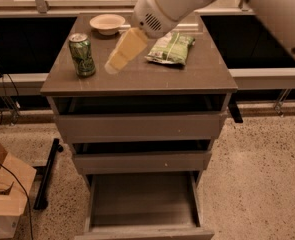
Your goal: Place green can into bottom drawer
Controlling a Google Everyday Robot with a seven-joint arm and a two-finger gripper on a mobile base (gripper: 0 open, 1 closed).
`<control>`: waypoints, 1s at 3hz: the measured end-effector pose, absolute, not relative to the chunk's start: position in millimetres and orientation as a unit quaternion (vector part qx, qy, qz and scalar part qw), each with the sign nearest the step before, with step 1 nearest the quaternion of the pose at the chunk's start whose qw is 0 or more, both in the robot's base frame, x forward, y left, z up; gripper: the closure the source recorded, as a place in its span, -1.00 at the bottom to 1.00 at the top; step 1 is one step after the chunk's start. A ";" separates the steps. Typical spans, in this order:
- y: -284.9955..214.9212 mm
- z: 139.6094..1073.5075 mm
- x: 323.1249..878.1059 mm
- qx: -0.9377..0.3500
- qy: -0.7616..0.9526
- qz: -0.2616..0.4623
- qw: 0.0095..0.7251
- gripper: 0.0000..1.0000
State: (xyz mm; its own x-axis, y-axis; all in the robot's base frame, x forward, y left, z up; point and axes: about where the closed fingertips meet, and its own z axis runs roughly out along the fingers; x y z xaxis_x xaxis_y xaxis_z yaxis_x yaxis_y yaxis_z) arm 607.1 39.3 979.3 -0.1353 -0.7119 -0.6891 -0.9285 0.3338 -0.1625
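The green can (82, 54) stands upright at the left of the cabinet top (137, 79). My gripper (113, 65) hangs over the middle of the top, a little right of the can and apart from it, with its pale yellow fingers pointing down-left. The bottom drawer (143, 204) is pulled out at floor level; its tray shows nothing inside.
A green snack bag (171, 48) lies on the right of the top. A pale bowl (107, 23) sits at the back. The two upper drawers (137, 126) stand slightly open. A cardboard box (4, 194) and a black bar (46, 176) are on the floor at left.
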 end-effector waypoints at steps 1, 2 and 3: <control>75.3 944.9 630.9 -0.543 0.726 0.206 0.368 -1.00; 107.3 920.0 655.6 -0.546 0.702 0.256 0.380 -1.00; 139.7 902.1 683.6 -0.551 0.666 0.308 0.397 -1.00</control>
